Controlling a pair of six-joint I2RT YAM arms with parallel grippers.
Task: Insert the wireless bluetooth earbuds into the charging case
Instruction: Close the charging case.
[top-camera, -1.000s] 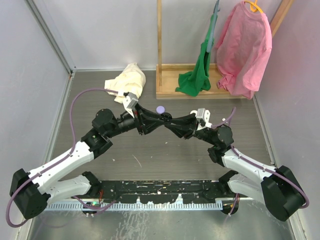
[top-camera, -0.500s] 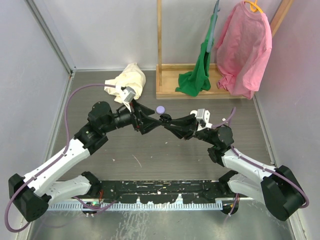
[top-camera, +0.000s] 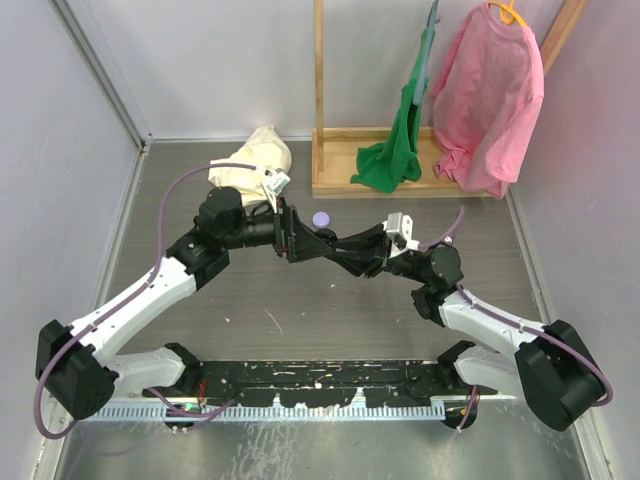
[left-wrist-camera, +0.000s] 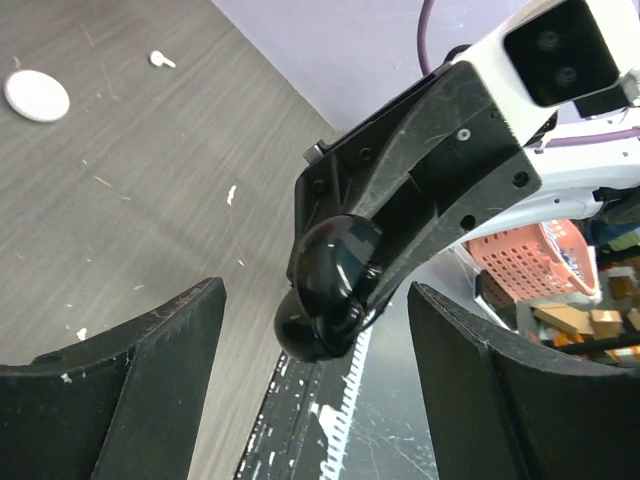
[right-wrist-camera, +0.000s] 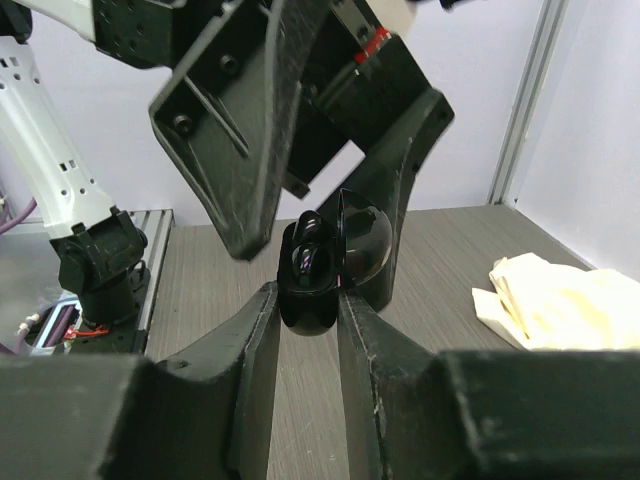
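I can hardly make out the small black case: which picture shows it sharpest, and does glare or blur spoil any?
Right wrist view: charging case sharp, small glints on its gloss; the right claw gripping it is blurred up close. Left wrist view: case glossy with soft reflections, left claw dark along the bottom. Top view: even light, case small but visible.

Left arm (top-camera: 150, 295): white shells, black joints.
Right arm (top-camera: 490, 325): same white and black.
Cables (top-camera: 163, 205): purple, one along each arm.
Bases (top-camera: 62, 378): black blocks.
Left tool (left-wrist-camera: 315, 300): matte black, scuffed, red mark.
Right tool (right-wrist-camera: 308, 300): black, worn edges.
Camera (left-wrist-camera: 565, 50): white housing, two lenses.
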